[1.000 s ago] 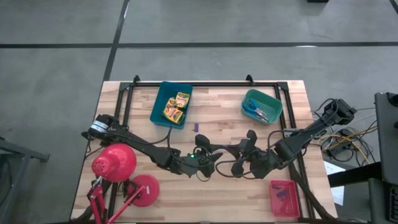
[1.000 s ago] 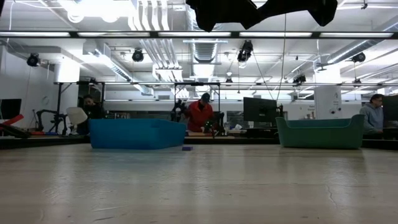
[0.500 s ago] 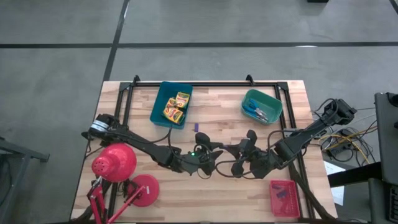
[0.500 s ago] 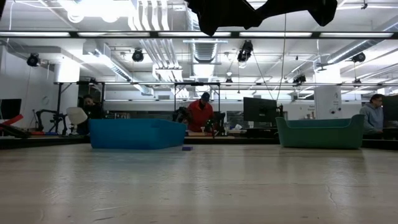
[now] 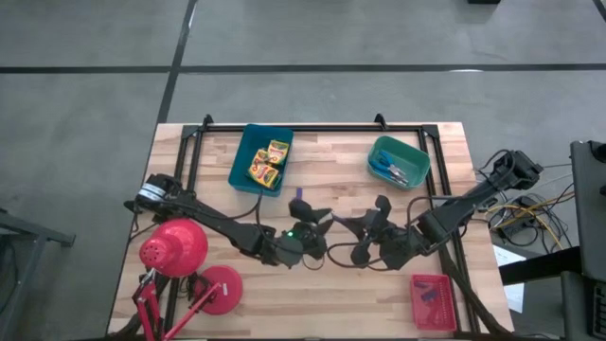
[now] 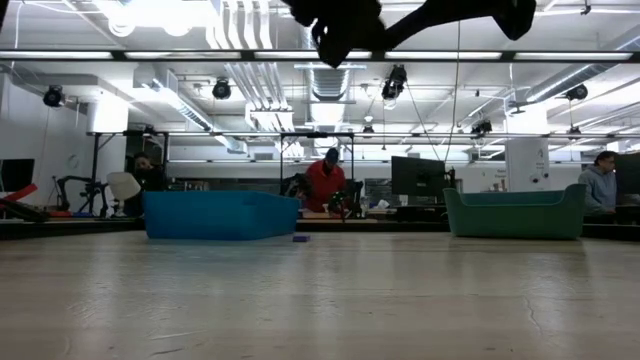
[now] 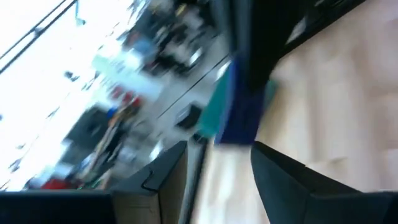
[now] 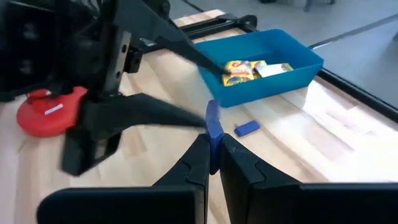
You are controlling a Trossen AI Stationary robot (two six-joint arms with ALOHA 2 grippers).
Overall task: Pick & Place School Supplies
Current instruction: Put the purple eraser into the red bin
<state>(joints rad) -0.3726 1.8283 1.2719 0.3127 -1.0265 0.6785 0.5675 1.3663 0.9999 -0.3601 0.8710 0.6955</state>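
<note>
Near the middle of the wooden table (image 5: pixel 218 189), the right gripper (image 8: pixel 213 151) has its two dark fingers closed on the lower end of a small purple stick (image 8: pixel 213 124), holding it upright and clear of the boards. The left gripper (image 5: pixel 313 224) is right beside it with its fingers spread, one above and one level with the stick's free top. We judge this to be a handover between the arms, or a re-grip. The stick looks short, stiff and very light, with flat sides and square ends, so weight is no concern. The risk is that such a thin piece twists or pops out of smooth hard fingers. We would take it on its flat faces, on the exposed upper half, and close fully before the other gripper lets go. A second purple stick (image 8: pixel 247 128) lies flat on the boards just in front of the blue tray (image 8: pixel 309 67). That tray is a smooth plastic bin with rounded corners, and it holds the yellow crayon boxes (image 8: pixel 241 69), which are printed card. At the far right of the table, the teal tray (image 5: pixel 380 148) holds the blue-handled scissors (image 5: pixel 396 170). More sticks lie in the red tray (image 5: pixel 418 313) at the near right corner, and the red desk lamp (image 5: pixel 175 248) stands at the near left.
</note>
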